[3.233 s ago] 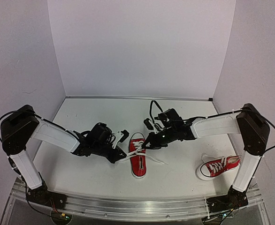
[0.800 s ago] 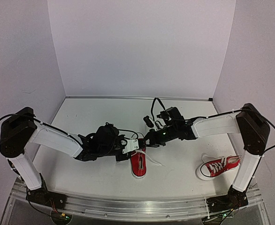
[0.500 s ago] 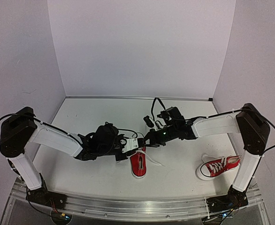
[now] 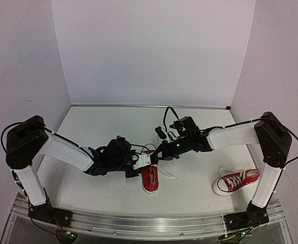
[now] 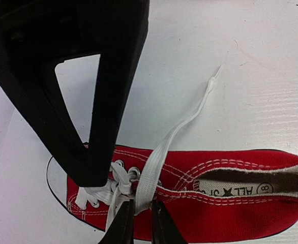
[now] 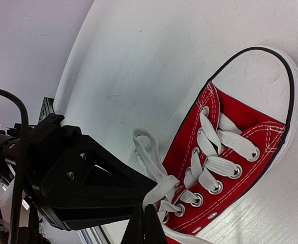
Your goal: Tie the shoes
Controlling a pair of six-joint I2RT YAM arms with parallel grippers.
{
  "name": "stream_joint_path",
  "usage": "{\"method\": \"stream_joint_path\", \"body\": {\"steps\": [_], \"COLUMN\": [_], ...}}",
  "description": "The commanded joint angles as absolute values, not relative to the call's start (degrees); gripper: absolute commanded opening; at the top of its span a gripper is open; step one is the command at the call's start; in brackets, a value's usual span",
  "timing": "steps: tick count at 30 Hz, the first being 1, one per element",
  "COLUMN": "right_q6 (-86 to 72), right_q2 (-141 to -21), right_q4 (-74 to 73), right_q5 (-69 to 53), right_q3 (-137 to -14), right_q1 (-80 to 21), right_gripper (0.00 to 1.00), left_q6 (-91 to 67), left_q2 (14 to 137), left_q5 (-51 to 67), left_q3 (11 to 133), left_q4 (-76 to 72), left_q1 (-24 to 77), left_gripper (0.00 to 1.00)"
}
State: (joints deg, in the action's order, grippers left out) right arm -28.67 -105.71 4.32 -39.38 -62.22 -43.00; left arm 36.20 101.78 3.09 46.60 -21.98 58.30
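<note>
Red sneaker (image 4: 150, 179) mid-table, toward near edge. Left pincer (image 5: 141, 223) tips narrowly apart astride loose lace (image 5: 189, 114); grip uncertain. Right pincer (image 6: 144, 223) closed, pinching lace strand (image 6: 161, 188). Second sneaker (image 4: 236, 180) near table (image 4: 103, 127) right corner, near edge.

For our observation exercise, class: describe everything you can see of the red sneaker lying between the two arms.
The red sneaker is canvas with white stitching, silver eyelets and a white rubber toe cap. It sits sole-down on the table, untied. The right tool pinches one white lace; another strand runs between the fingertips of the left tool.
</note>
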Motion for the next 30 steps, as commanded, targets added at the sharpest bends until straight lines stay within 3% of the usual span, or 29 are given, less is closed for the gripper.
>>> {"method": "stream_joint_path", "body": {"steps": [1, 5, 13, 20, 25, 30], "right_q6": [-28.74, -28.74, -28.74, -28.74, -28.74, -28.74], "right_q2": [-105.93, -105.79, -105.87, -106.07, -106.12, -106.08], "right_q4": [6.59, 6.59, 6.50, 6.50, 6.43, 6.35], "right_q5": [-40.51, -40.52, -40.52, -40.53, -40.53, -40.60], "right_q3": [-63.79, -63.65, -63.79, -63.99, -64.06, -64.09], "right_q1": [-42.71, -42.71, -42.72, -42.72, -42.72, -42.72], "right_gripper": [0.00, 0.00, 0.00, 0.00, 0.00, 0.00], "left_q6": [36.60, 36.41, 35.25, 35.79, 36.62, 36.58], "left_q2": [102.50, 101.55, 98.50, 101.13, 102.96, 104.25], "left_q5": [3.34, 3.31, 3.82, 4.26, 4.26, 4.25], "left_q3": [49.05, 48.55, 47.23, 48.94, 50.11, 50.97], "left_q4": [-23.57, -24.31, -24.85, -22.83, -22.16, -22.08], "left_q1": [57.99, 58.02, 58.05, 58.02, 57.92, 57.92], "left_gripper": [0.11, 0.01, 0.00, 0.19, 0.21, 0.17]}}
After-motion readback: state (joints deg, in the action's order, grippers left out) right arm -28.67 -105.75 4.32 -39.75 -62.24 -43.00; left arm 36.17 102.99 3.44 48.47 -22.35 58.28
